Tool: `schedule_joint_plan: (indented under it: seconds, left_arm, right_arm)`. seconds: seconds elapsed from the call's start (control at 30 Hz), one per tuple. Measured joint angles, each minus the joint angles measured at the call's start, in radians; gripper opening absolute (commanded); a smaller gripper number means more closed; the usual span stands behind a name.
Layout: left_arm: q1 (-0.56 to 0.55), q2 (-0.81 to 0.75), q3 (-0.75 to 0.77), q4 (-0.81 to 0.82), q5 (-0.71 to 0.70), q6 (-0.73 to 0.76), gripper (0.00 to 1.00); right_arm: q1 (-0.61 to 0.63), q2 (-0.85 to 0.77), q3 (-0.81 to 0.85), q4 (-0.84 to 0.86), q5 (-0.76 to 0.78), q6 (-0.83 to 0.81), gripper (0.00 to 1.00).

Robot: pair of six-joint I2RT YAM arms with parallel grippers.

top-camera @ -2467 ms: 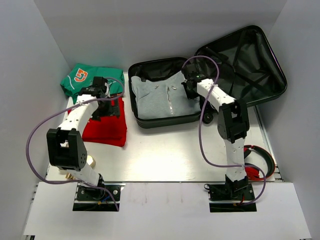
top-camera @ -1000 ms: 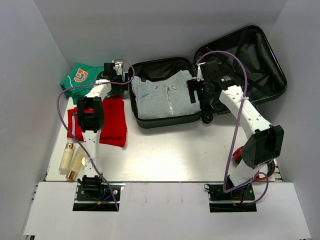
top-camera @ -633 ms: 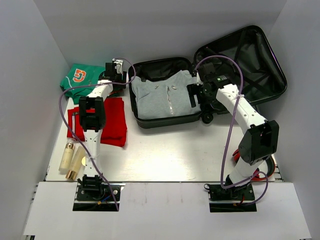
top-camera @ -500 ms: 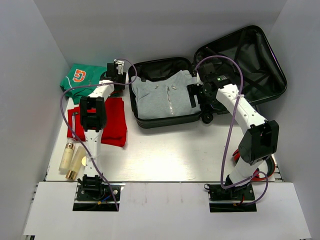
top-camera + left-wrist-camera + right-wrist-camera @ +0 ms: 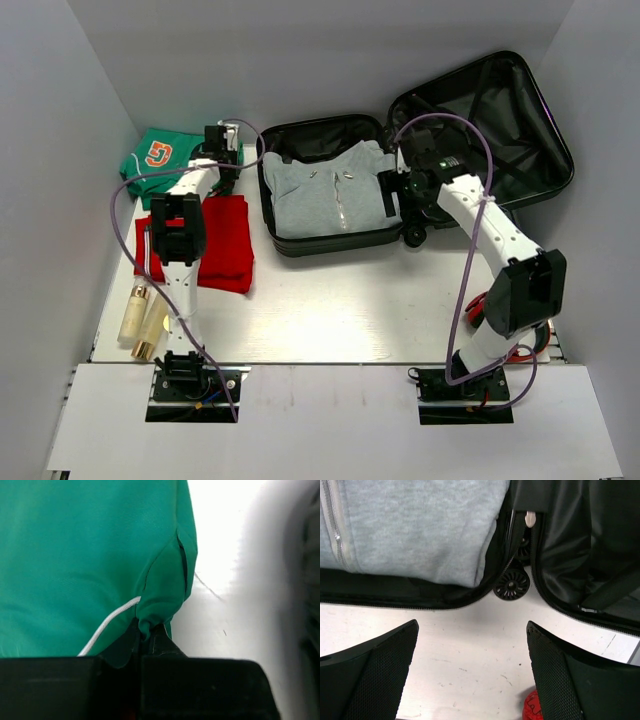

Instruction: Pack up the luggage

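**Hidden or unclear**
- Left wrist view: my own black housing fills the bottom strip. Only the tips of my left gripper (image 5: 149, 634) show above it.
- The right edge of that view is blurred, and I cannot tell what the dark band there is.
- A red and black item (image 5: 512, 335) at the right edge of the table (image 5: 330, 300) lies partly behind my right arm. I cannot tell what it is.
- Right wrist view: the luggage (image 5: 320, 245) runs out of frame at the top and both sides.

**Jaws**
- Left: closed together, pinching a fold at the hem of the green top (image 5: 75, 555). A white cord (image 5: 112, 622) runs into the pinch.
- Right gripper (image 5: 470, 630): jaws spread wide, holding nothing, above the right end of the luggage's base.

**Luggage**
- It lies open at the far middle of the table, with the base on the left and the lid (image 5: 500, 130) tilted up on the right.
- A grey top (image 5: 325, 195) lies in the base.

**Counts**
- One luggage.
- Three garments: grey top, green top and red cloth (image 5: 225, 260).
- Two bottles (image 5: 133, 310), near left.
- One wheel (image 5: 511, 585) plainly seen.
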Motion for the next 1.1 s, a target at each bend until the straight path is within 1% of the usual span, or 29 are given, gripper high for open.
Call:
schedule_joint_plan:
  seconds: [0.13, 0.2, 0.33, 0.5, 0.6, 0.8, 1.1]
  left_arm:
    - [0.024, -0.067, -0.013, -0.051, 0.087, -0.101, 0.00]
    - [0.031, -0.111, -0.013, -0.069, 0.107, -0.151, 0.00]
    - [0.034, -0.245, -0.037, -0.073, 0.116, -0.230, 0.00]
    - [0.013, -0.461, -0.154, -0.070, 0.118, -0.289, 0.00]
    - [-0.022, -0.525, -0.165, -0.087, 0.116, -0.307, 0.00]
    - [-0.145, -0.542, -0.160, -0.140, 0.084, -0.347, 0.00]
    - [-0.440, -0.540, -0.150, -0.176, -0.077, -0.392, 0.00]
  right_arm:
    - [0.000, -0.063, -0.059, 0.026, -0.006, 0.008, 0.90]
    - [0.000, -0.089, -0.080, 0.042, -0.008, 0.012, 0.90]
    - [-0.002, -0.132, -0.124, 0.070, -0.012, 0.029, 0.90]
    - [-0.003, -0.188, -0.191, 0.093, -0.018, 0.042, 0.90]
    - [-0.003, -0.223, -0.231, 0.100, -0.021, 0.046, 0.90]
    - [-0.003, -0.269, -0.270, 0.124, -0.027, 0.056, 0.90]
    - [-0.005, -0.318, -0.325, 0.150, -0.027, 0.088, 0.90]
